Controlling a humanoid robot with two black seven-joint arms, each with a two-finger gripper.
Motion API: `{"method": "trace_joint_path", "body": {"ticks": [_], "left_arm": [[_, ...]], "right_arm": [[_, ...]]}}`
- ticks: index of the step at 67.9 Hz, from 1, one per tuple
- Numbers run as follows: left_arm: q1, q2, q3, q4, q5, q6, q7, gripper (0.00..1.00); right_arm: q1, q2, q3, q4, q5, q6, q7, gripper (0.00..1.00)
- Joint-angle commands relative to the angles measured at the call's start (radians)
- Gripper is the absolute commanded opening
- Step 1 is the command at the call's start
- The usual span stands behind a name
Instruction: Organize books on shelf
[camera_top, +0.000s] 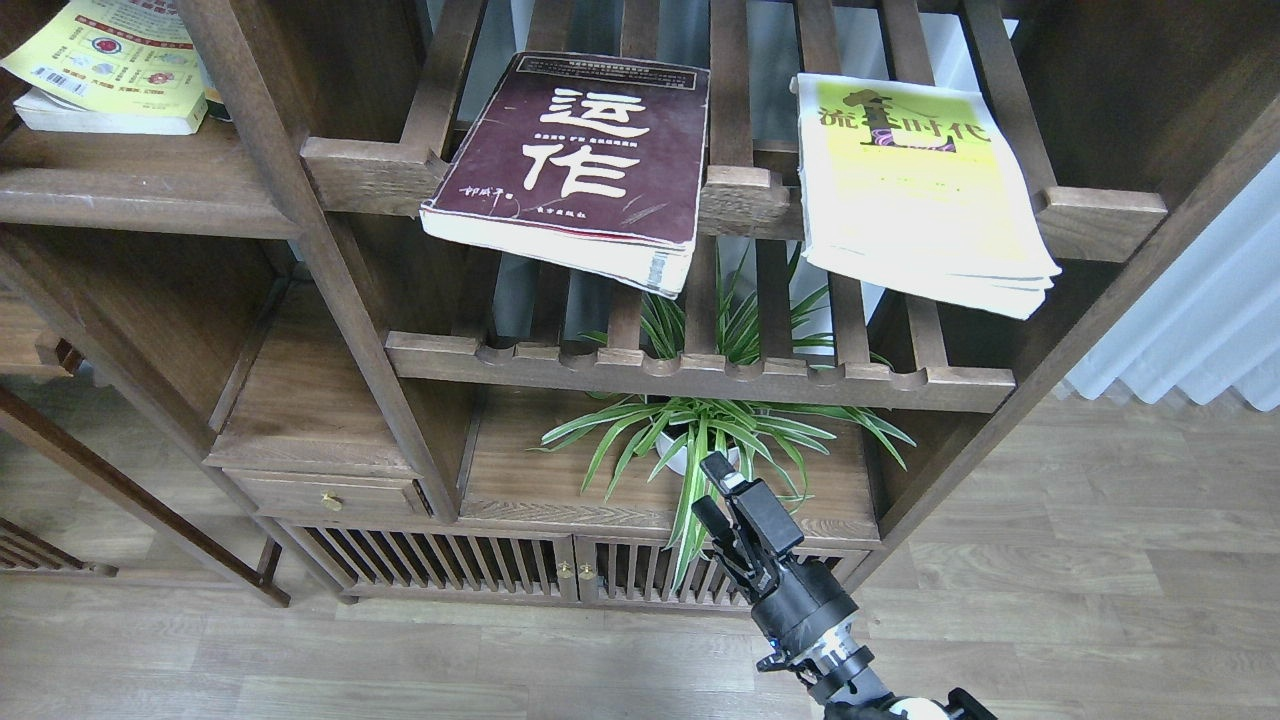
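The thick maroon book (575, 150) with big white characters lies flat on the upper slatted rack, its front edge overhanging. The large yellow-green book (915, 180) lies on the same rack to its right, also overhanging. A smaller book (110, 60), showing a yellow cover with a barcode, lies flat on the solid dark plank shelf (130, 190) at the top left. My right gripper (708, 487) is open and empty, low in the view in front of the potted plant, far below the books. My left gripper is out of view.
A spider plant in a white pot (705, 440) stands on the lower board behind my right gripper. A second slatted rack (700, 375) runs below the books. A small drawer (330, 495) and slatted cabinet doors (560, 570) sit at the bottom. A white curtain (1190, 320) hangs at the right.
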Motion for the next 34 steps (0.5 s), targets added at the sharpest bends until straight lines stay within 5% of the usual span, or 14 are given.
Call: {"method": "trace_joint_path", "body": {"ticks": [1, 34], "left_arm": [[0.112, -0.007, -0.062, -0.081, -0.016, 0.000, 0.002, 0.75], [0.428, -0.144, -0.136, -0.147, -0.018, 0.000, 0.002, 0.78]], "right_arm": [[-0.012, 0.000, 0.017, 0.026, 0.000, 0.000, 0.000, 0.99], [-0.043, 0.000, 0.091, 0.149, 0.003, 0.000, 0.000, 0.99]]}}
